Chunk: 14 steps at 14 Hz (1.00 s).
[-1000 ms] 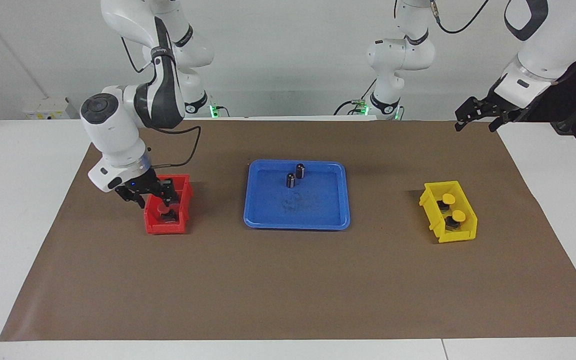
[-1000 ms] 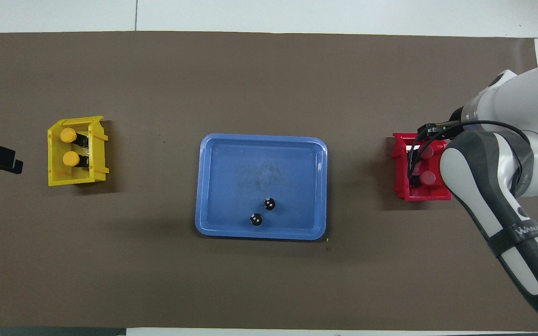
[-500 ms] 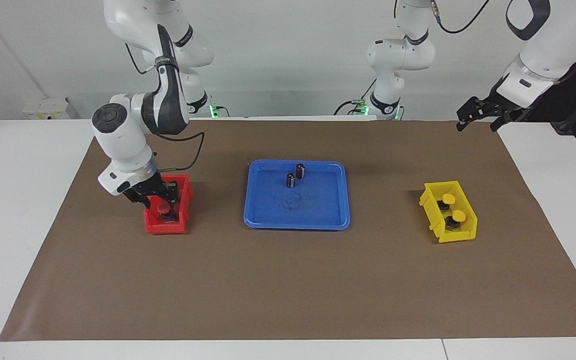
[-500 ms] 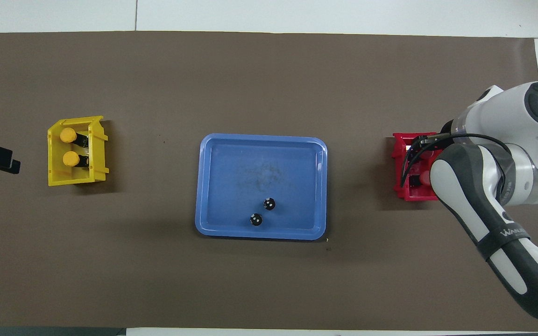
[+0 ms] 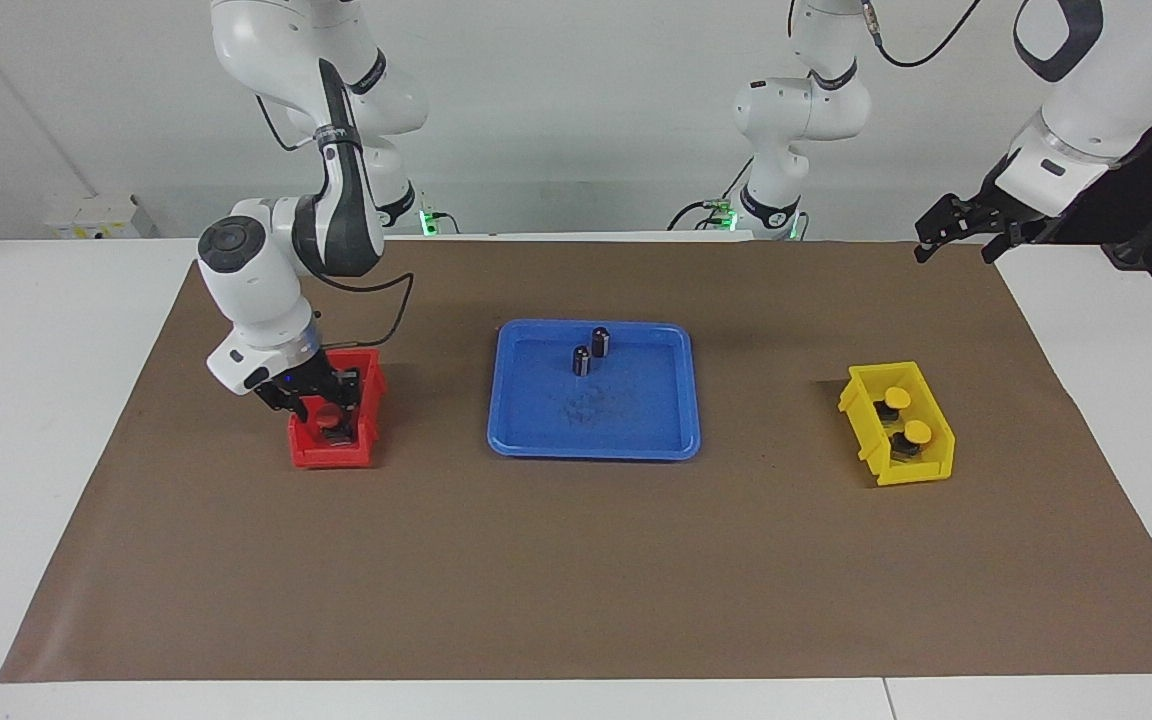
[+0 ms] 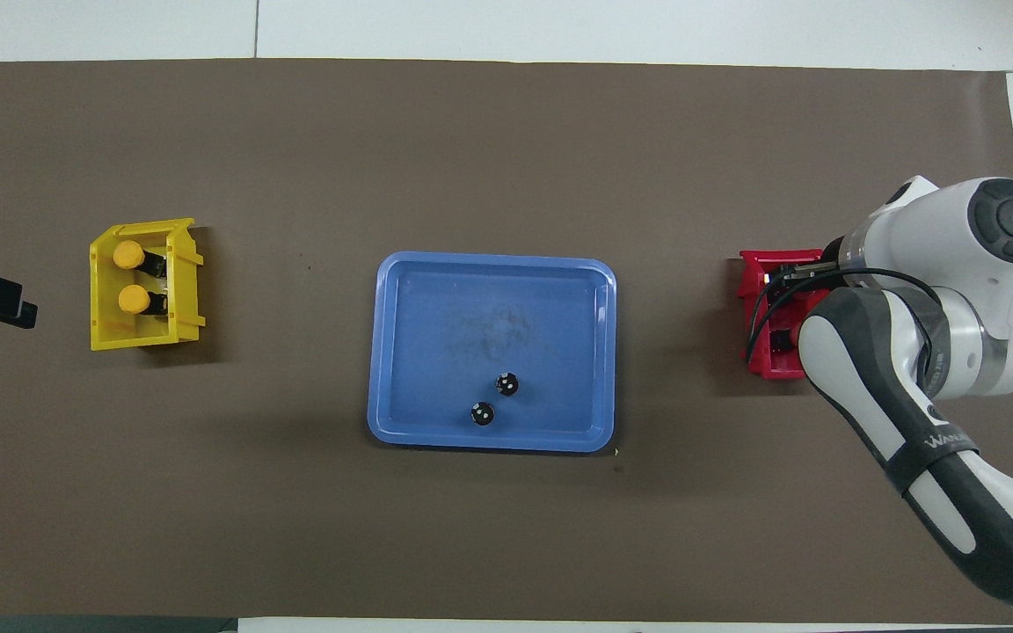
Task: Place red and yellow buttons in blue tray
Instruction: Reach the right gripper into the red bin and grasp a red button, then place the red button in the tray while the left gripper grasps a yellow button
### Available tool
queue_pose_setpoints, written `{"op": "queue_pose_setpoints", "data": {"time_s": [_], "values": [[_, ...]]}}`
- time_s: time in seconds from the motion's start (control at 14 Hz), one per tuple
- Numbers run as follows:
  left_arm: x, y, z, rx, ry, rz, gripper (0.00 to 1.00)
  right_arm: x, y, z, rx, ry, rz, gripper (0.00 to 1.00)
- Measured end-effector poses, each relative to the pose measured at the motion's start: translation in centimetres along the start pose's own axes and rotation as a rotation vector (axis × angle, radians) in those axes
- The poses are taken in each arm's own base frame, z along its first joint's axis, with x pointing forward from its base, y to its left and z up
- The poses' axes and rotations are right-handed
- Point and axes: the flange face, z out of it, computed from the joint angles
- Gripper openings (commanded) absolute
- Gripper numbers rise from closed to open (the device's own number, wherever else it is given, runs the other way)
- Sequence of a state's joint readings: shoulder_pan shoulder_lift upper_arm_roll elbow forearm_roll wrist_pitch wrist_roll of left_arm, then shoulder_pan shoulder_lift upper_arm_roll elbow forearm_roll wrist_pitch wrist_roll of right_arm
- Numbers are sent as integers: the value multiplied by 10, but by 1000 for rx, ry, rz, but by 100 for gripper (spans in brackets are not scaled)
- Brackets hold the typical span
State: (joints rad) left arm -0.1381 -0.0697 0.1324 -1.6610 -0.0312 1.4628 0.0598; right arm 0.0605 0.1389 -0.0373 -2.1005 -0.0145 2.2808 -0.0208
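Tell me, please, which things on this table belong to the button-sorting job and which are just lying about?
Belonging to the job:
yellow buttons, in the yellow bin
red button, in the red bin under the right gripper
blue tray
yellow bin
red bin

Lying about:
two dark cylinders, in the tray
left gripper, waiting

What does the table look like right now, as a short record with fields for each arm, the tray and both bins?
right tool: lowered into the red bin, over a red button; grip cannot be told
left tool: waiting in the air at the left arm's end of the table
blue tray: mid-table, holds two dark capless cylinders, no buttons
yellow bin: holds two yellow buttons
buttons placed: none yet
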Motion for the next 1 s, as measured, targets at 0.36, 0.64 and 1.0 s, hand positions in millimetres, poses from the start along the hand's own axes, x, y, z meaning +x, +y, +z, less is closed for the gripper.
{"op": "queue_pose_setpoints", "data": {"time_s": [0.36, 0.64, 1.0], "values": [[0, 0, 0, 0, 0, -1, 100, -4, -2, 7, 0, -1, -3, 48], [9, -13, 0, 3, 82, -24, 93, -5, -2, 8, 1, -4, -2, 18], [49, -24, 84, 18, 208, -39, 75, 17, -10, -43, 1, -49, -17, 19]]}}
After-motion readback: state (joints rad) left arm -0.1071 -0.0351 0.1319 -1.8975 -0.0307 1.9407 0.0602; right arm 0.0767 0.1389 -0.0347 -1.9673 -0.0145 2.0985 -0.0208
